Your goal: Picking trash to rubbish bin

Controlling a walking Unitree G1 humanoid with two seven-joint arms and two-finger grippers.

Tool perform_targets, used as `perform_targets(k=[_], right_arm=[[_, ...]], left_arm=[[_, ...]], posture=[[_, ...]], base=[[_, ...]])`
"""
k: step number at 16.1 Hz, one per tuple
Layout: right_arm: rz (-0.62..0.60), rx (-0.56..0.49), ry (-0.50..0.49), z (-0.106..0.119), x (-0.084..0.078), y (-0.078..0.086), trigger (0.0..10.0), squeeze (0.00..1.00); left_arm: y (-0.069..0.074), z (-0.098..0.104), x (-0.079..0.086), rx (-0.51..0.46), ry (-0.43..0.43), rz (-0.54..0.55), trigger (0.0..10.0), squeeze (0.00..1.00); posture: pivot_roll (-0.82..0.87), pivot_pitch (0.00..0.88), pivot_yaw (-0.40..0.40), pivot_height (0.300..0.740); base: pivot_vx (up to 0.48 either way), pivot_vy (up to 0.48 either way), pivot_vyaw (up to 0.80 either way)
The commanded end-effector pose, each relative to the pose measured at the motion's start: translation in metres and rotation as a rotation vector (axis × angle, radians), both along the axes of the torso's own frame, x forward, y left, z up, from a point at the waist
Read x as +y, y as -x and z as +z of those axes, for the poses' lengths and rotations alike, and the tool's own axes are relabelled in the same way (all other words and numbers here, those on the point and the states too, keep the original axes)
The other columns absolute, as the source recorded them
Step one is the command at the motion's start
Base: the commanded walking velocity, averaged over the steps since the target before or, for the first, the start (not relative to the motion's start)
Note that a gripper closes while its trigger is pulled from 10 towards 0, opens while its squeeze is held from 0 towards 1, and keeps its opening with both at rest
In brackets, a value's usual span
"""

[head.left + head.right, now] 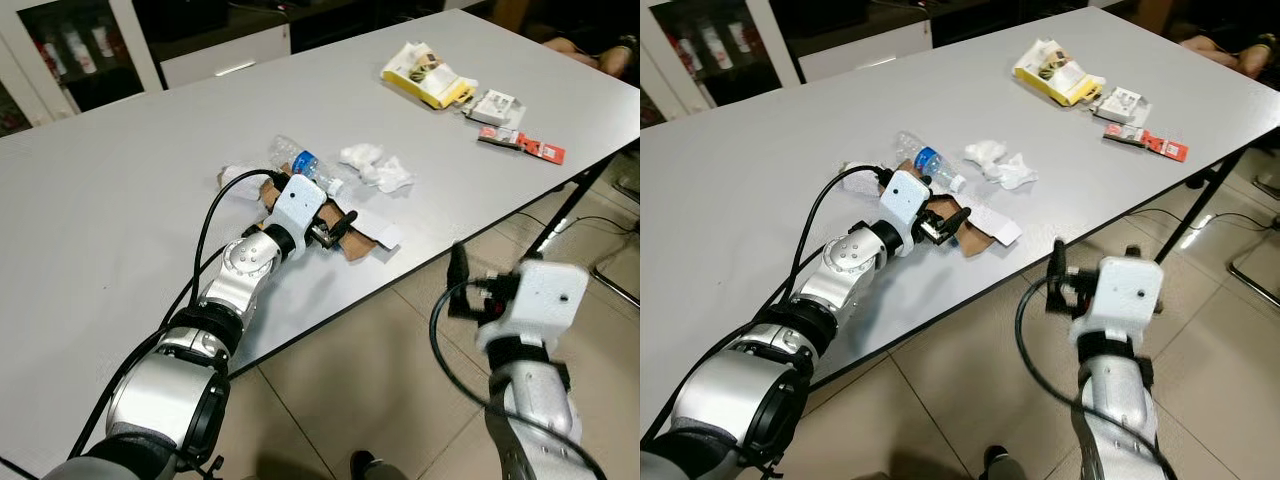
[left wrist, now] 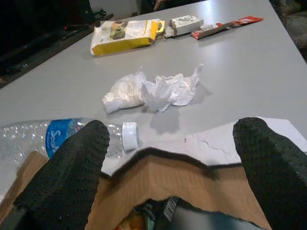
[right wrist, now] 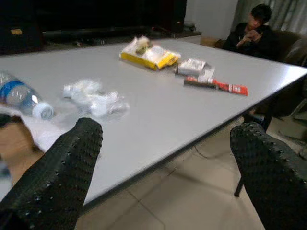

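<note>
1. Right hand [image 1: 1058, 272] hangs off the tabletop's near edge, over the floor, fingers spread wide in the right wrist view, nothing between them. Not at work, well apart from the trash.
2. Left hand [image 1: 335, 228] is over the tabletop [image 1: 120, 200], right above the torn cardboard piece [image 1: 362, 236]. Fingers [image 2: 72, 172] stand wide apart, straddling the brown flap, not closed on it; nothing held.
3. Cardboard piece lies flat near the table edge, long axis roughly crosswise to the left forearm, white end pointing away toward the robot's right. It sits directly under and just ahead of the left hand, so this arm is clearly the nearer one.
4. Plastic bottle [image 1: 300, 162] lies on its side just beyond the cardboard, touching or overlapping it, cap end [image 2: 129, 135] toward the tissues.
5. Crumpled tissues [image 1: 378, 168] are near the cap, a bit farther.
6. Yellow packet [image 1: 428, 75] and red wrapper [image 1: 522, 144] are far across, well apart from either hand.
7. Judgement: next move is lowering and closing on the cardboard; flat sheet may be hard to pinch.
</note>
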State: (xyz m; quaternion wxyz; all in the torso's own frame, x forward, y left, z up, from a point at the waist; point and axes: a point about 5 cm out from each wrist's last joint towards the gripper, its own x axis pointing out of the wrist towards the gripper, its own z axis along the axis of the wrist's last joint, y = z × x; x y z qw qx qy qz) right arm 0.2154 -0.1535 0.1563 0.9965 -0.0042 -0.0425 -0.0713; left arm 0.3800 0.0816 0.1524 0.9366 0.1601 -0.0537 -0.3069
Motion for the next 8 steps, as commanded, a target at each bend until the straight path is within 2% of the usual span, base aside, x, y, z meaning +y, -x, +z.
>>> perform_targets(k=[1, 4, 8], right_arm=[[0.034, -0.002, -0.019, 0.004, 0.006, 0.005, 10.0, 0.0], [0.054, 0.029, -0.025, 0.002, 0.01, 0.015, 10.0, 0.0], [0.082, 0.056, -0.018, 0.002, 0.01, 0.023, 10.0, 0.0]], left_arm=[[0.0, -0.001, 0.002, -0.011, -0.034, 0.008, 10.0, 0.0], [-0.001, -0.003, 0.009, 0.0, -0.053, 0.021, 10.0, 0.0], [-0.001, -0.009, 0.017, 0.014, -0.138, 0.008, 10.0, 0.0]], posture=[[-0.02, 0.186, 0.03, 0.74], [-0.04, 0.233, 0.014, 0.74], [-0.07, 0.261, -0.001, 0.74]], base=[[0.0, 0.0, 0.0], [0.0, 0.0, 0.0], [0.0, 0.0, 0.0]])
